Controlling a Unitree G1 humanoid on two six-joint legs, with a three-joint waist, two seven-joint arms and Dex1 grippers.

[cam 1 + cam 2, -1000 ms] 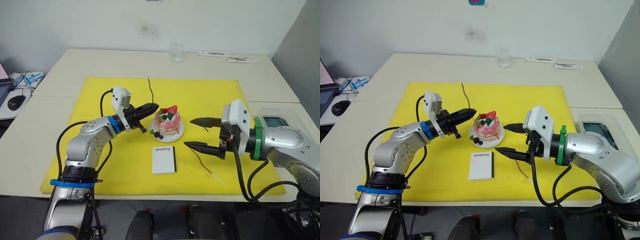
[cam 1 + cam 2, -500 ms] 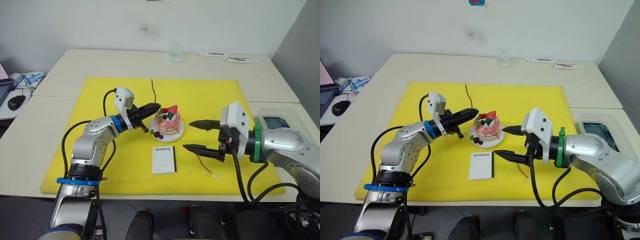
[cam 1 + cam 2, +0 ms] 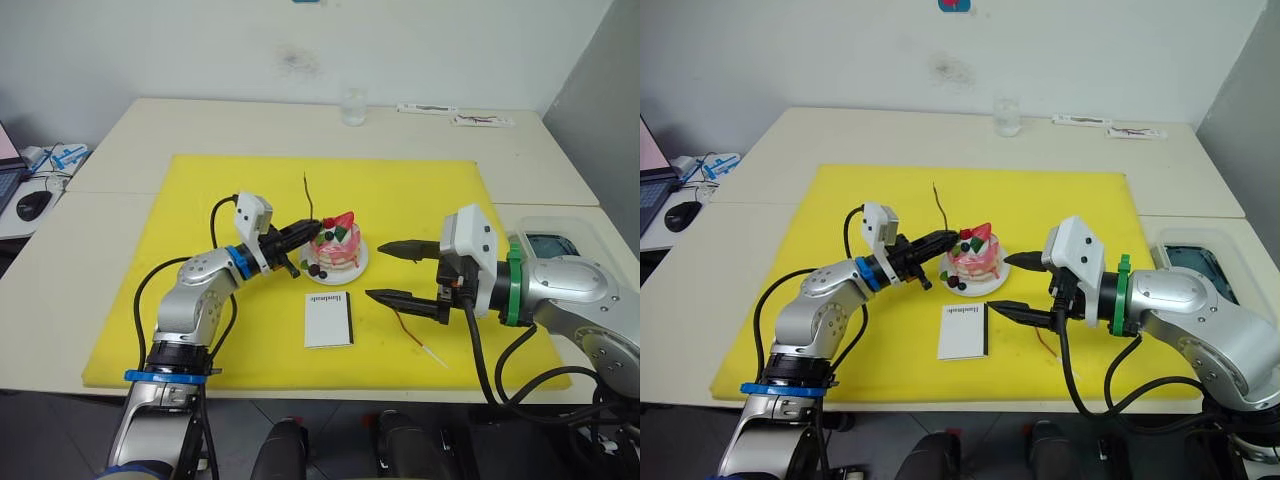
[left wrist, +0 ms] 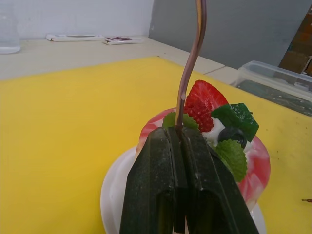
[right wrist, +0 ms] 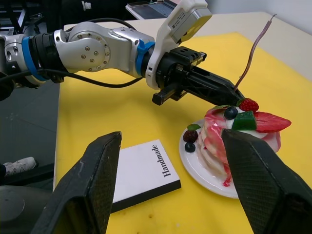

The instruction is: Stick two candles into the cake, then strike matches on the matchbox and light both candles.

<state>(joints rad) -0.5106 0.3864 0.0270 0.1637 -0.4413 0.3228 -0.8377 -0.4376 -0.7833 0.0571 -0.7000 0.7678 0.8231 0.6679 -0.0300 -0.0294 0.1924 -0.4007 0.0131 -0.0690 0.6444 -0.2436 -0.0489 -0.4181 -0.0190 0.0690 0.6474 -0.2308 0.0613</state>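
Yellow mat [image 3: 200, 190] on pale tables: left end effector [image 3: 312, 226] pinches a candle [image 3: 308, 195], right end effector [image 3: 385, 270] gapes empty.

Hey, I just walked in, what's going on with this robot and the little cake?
The left gripper is shut on a dark red candle, holding it upright at the edge of the cake. The right gripper hangs open beside the cake, holding nothing. A second candle lies on the yellow mat under it, and the matchbox lies untouched in front of the cake.
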